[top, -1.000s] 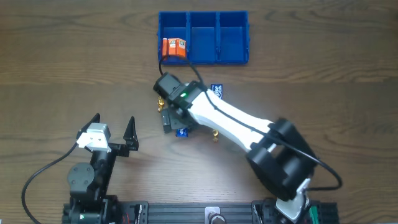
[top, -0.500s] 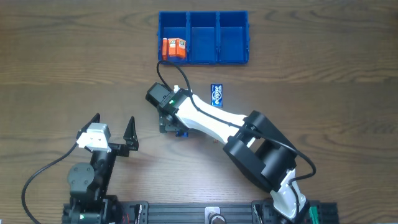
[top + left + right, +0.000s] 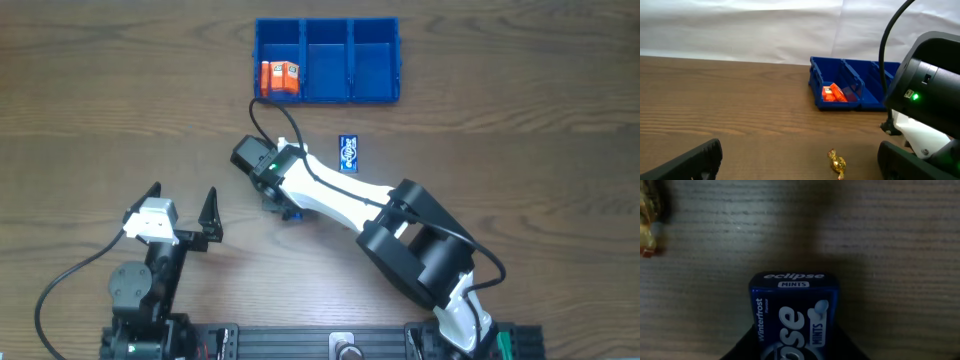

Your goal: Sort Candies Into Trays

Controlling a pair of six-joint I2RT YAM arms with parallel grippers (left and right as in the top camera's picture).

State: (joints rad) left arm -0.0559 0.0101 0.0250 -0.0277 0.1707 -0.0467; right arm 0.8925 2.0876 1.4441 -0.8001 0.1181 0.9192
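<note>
A dark-blue rectangular mint tin [image 3: 794, 315] lay label-up on the brown wooden table [image 3: 520, 150], short of the blue three-compartment plastic tray [image 3: 327, 98]. Its long axis ran straight out from the right gripper [image 3: 794, 342], which pinched its near end. The left gripper [image 3: 183, 192] gaped wide, well apart.

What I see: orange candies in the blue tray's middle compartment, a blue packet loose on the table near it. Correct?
No: the orange candies lie in the blue tray's left-end compartment, as the top view shows. The blue packet is loose on the table near it.
</note>
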